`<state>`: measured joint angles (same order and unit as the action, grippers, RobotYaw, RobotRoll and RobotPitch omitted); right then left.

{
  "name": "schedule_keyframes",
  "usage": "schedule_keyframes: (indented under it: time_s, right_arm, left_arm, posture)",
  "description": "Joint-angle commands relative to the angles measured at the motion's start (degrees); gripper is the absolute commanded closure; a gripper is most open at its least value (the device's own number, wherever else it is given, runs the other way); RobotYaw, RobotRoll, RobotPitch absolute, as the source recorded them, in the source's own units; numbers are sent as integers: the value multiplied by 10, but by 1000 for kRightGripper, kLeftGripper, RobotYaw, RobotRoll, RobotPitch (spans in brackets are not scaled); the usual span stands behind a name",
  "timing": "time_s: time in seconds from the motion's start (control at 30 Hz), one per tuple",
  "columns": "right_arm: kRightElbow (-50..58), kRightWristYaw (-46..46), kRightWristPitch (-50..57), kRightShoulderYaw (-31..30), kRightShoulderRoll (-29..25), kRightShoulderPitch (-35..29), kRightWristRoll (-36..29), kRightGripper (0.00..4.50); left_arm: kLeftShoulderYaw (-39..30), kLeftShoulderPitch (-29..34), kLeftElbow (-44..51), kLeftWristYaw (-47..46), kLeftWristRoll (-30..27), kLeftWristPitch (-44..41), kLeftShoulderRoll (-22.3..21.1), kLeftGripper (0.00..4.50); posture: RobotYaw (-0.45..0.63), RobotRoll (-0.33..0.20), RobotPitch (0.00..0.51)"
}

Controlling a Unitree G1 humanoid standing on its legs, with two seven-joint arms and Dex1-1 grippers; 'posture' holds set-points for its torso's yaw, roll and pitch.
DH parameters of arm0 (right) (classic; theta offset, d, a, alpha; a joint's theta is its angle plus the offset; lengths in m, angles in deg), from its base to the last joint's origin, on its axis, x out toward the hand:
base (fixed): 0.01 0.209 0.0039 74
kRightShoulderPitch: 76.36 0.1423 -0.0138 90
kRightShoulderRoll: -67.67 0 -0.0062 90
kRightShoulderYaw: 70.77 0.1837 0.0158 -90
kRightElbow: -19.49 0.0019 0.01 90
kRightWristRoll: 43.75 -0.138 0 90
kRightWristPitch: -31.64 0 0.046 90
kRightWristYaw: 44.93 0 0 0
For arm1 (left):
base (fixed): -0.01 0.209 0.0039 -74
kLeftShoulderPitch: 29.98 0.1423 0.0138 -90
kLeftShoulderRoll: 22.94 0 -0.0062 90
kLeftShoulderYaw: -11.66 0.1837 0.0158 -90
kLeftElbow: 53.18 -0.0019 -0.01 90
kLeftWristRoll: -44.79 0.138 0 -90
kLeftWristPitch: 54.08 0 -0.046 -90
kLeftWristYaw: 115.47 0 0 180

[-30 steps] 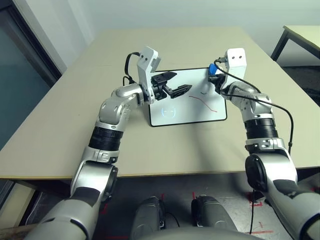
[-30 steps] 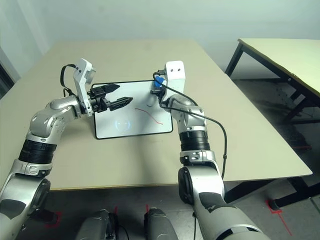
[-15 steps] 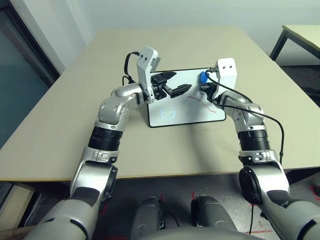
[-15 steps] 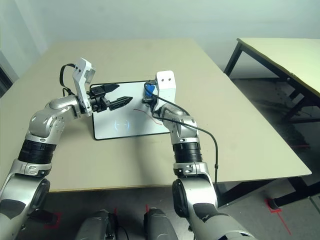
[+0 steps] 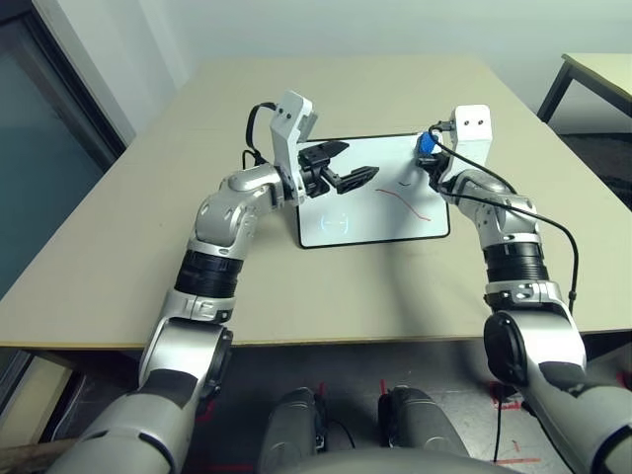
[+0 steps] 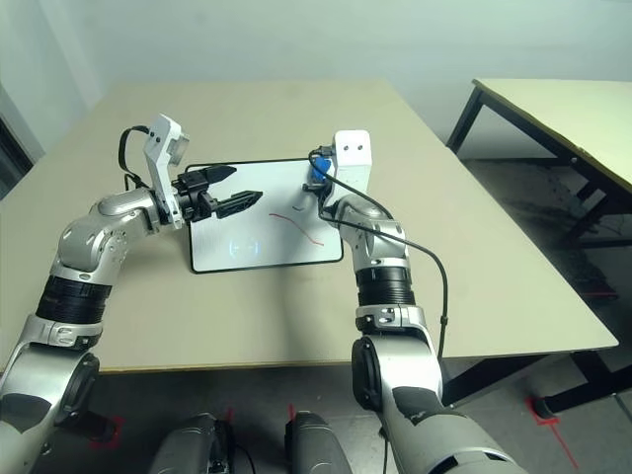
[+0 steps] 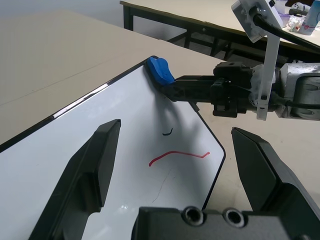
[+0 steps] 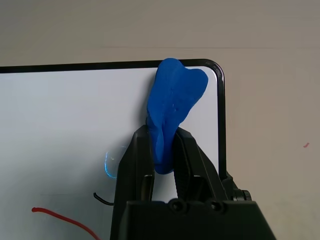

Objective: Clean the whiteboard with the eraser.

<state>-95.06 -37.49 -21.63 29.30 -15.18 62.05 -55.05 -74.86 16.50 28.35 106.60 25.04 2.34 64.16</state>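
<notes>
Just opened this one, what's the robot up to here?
It is cleaning a whiteboard that lies on the table. The right gripper has the blue eraser pinched between its fingers, at the board's far right corner. The left gripper is open over the board, holding nothing. A red line and a short black mark are on the board, so the wiping is not finished.
</notes>
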Motion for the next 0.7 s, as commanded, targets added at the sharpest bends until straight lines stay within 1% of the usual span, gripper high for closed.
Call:
schedule_keyframes:
  time_s: [0.03, 0.33, 0.57, 0.7]
  right_arm:
    - [21, 12, 28, -25, 19, -18, -6, 3955]
    - [76, 16, 69, -48, 38, -57, -5, 3955]
    - [132, 19, 107, -58, 22, -133, 1, 3955]
    - [152, 19, 125, -61, 22, -150, -1, 3956]
  left_arm:
    - [6, -2, 0, 2, 3, 0, 4, 0]
    - [5, 2, 4, 2, 3, -3, 2, 0]
    - [4, 5, 7, 2, 2, -7, -1, 0]
    - [4, 2, 3, 4, 2, -10, -4, 0]
  posture:
    - [-89, 0, 7]
    - [-85, 0, 14]
    - [-91, 0, 24]
    - [-101, 0, 31]
